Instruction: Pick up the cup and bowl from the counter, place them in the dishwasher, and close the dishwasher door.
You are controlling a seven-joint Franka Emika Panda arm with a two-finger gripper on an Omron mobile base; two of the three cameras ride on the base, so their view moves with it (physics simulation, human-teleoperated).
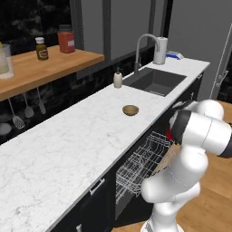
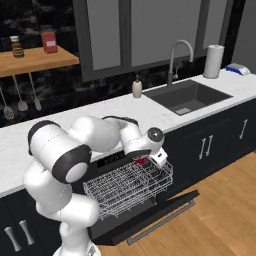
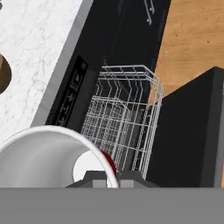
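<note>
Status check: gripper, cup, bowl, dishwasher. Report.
Gripper shut on red tumbler cup, above white wire rack. Brown wooden bowl on marble counter. Dishwasher door open.

Stone, wood and wire around the dishwasher (image 2: 135,200)

Above it the counter (image 1: 68,140) looks like polished white marble with grey veins; the bowl (image 1: 130,110) reads as matt wood, the rack (image 2: 129,184) beneath as thin white wire (door panel (image 3: 192,131) flat matt black).

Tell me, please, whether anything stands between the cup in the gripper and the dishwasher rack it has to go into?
Nothing visible does. The gripper is shut on the cup, held over the pulled-out wire rack of the dishwasher. The dishwasher door lies folded down, and the rack below looks empty.
</note>
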